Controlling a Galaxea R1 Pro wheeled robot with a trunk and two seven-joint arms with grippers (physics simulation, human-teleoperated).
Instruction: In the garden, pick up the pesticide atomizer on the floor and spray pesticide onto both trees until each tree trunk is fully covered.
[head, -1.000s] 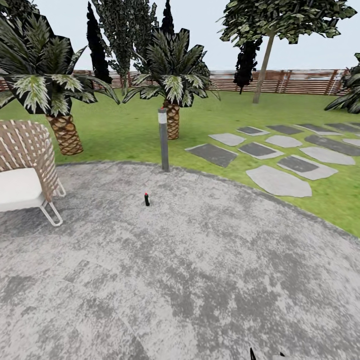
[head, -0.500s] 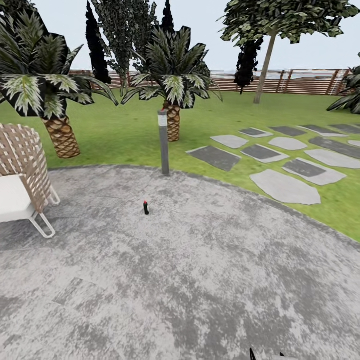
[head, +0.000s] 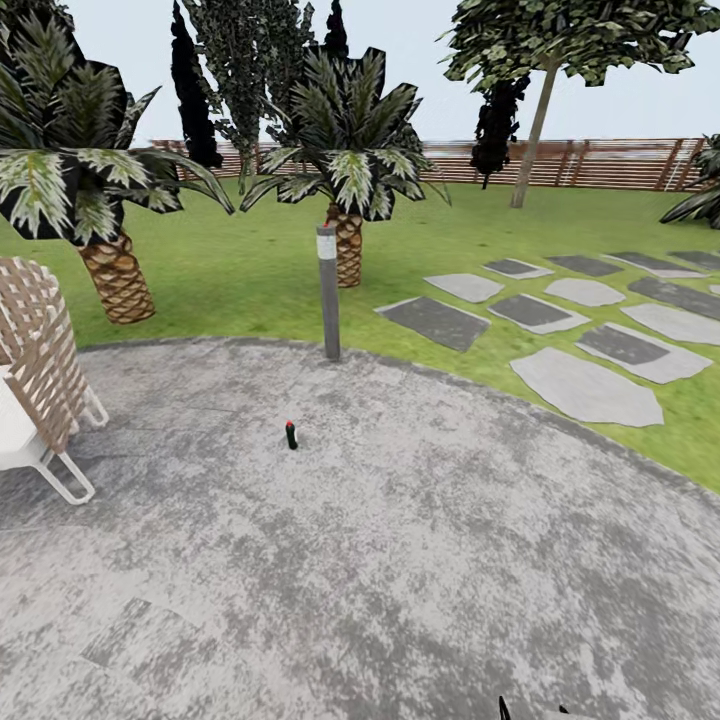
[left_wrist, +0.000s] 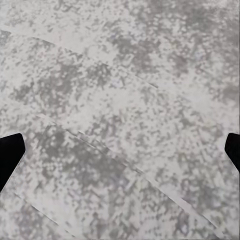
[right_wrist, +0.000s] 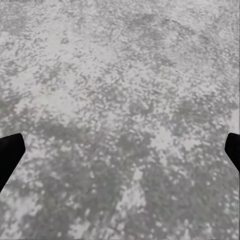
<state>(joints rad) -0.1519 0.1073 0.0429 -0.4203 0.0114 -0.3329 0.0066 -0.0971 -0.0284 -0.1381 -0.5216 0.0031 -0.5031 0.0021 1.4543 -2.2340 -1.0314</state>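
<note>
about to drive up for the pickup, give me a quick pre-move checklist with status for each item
1. Pesticide atomizer in sight, upright on the grey paving: ok.
2. Paving between robot and atomizer free of obstacles: ok.
3. Lamp post and wicker chair off the direct line: ok.
4. Left gripper open, nothing between its fingers: ok.
5. Right gripper open, nothing between its fingers: ok.
6. Atomizer within arm's reach: not ok, looks too far ahead.
</note>
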